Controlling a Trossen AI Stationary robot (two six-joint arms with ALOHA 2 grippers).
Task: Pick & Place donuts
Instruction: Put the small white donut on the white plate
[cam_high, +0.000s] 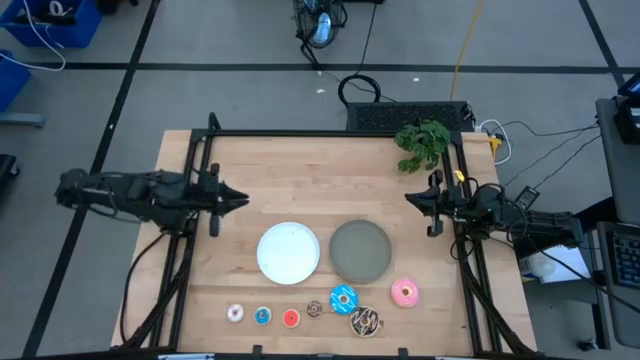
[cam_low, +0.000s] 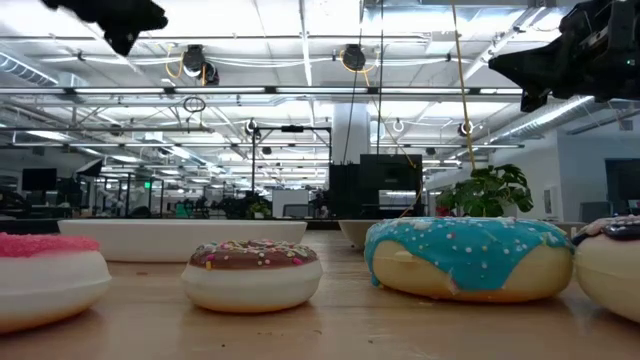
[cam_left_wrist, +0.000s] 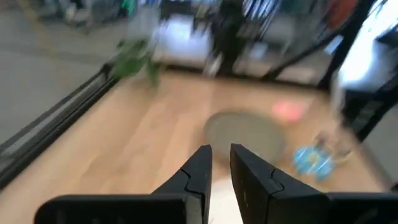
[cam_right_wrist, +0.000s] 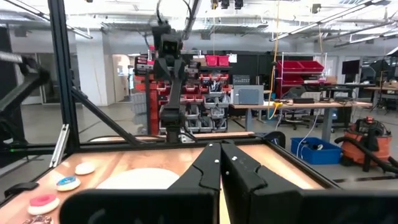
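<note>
Seven toy donuts lie in a row along the table's near edge: tiny pale pink (cam_high: 235, 313), blue (cam_high: 263, 316), red (cam_high: 291, 318) and brown (cam_high: 315, 308), then larger blue-iced (cam_high: 343, 298), chocolate with sprinkles (cam_high: 365, 321) and pink (cam_high: 405, 292). The low view shows the brown one (cam_low: 253, 270) and the blue-iced one (cam_low: 465, 255) close up. My left gripper (cam_high: 238, 198) (cam_left_wrist: 221, 155) hovers near the table's left side, above and left of the white plate, its fingers a narrow gap apart. My right gripper (cam_high: 410, 198) (cam_right_wrist: 221, 152) hovers at the right side, shut, holding nothing.
A round white plate (cam_high: 289, 251) and a round grey plate (cam_high: 360, 250) sit side by side mid-table, between the grippers and the donut row. A green plant (cam_high: 422, 143) stands at the far right corner. Black frame rails (cam_high: 200, 160) run along the left, right and far edges.
</note>
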